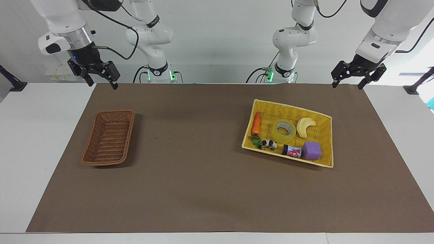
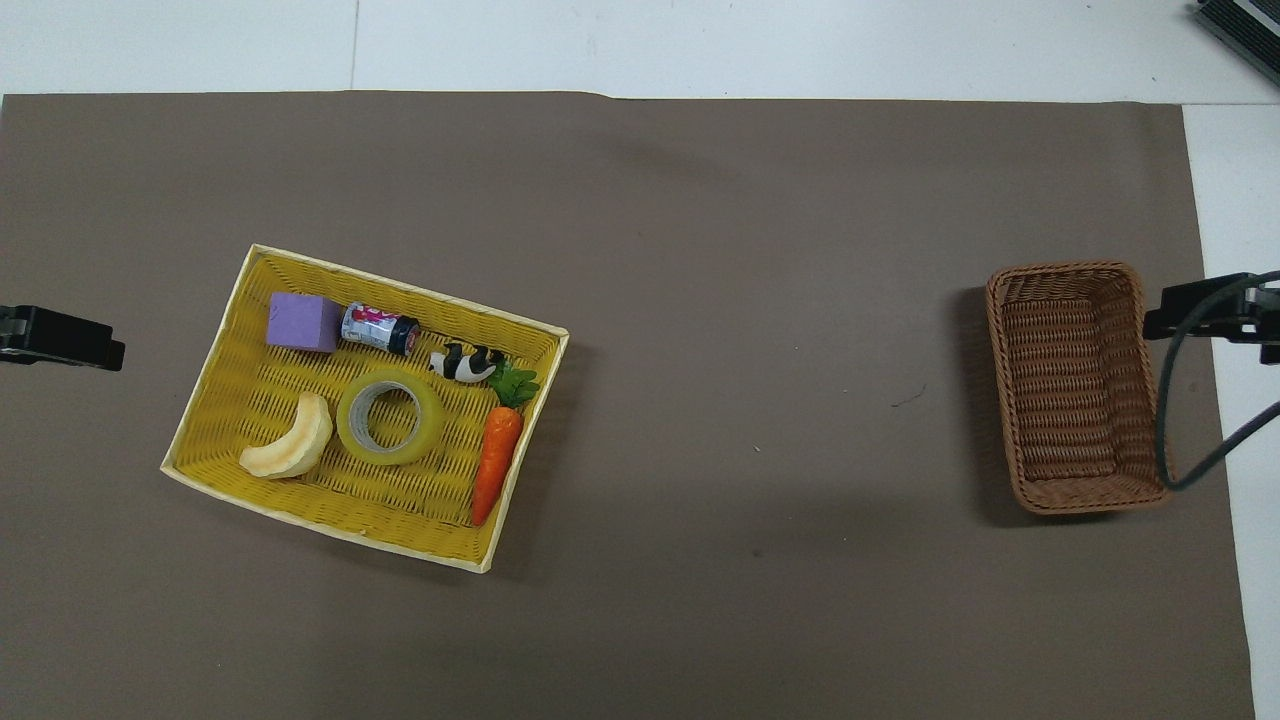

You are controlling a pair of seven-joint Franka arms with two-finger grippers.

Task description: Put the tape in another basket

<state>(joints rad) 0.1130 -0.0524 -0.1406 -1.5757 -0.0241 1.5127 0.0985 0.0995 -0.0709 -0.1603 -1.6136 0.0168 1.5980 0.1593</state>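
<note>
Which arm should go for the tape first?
Left, probably. The tape lies in the yellow basket at the left arm's end of the table, and the left tool hangs open over the mat edge near it. The right tool is up by the wicker basket.

White counter [image 1: 40,135] fills most of facing view; large brown mat [image 1: 210,189] covers its middle, edges reaching near lower frame. Plain pale grey-white wall [image 1: 220,37] across top. White power strip [image 1: 61,77] at upper left, against wall base. Black clamp stands at left edge [image 1: 12,83] and right edge [image 1: 418,84]. Bright daylight patch at upper right. Even, soft lighting, faint shadows on mat.
</note>
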